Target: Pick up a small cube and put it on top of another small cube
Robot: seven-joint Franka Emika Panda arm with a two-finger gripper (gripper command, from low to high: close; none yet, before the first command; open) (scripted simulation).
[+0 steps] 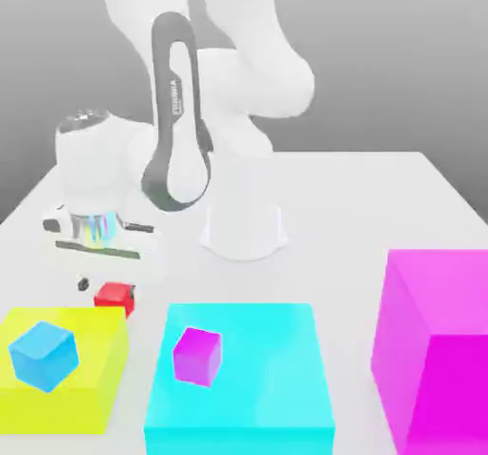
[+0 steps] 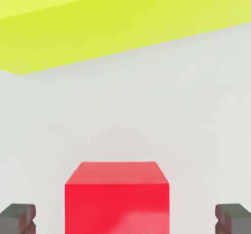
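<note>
White arm, grey-banded link

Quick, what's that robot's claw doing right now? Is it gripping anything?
Gripper: open, holding nothing; its fingertips stand on either side of the red cube, apart from it.

Cut off and hidden parts

The huge magenta block runs past the exterior view's right and bottom edges; the yellow block hides the red cube's base; the fingers are cropped.
</note>
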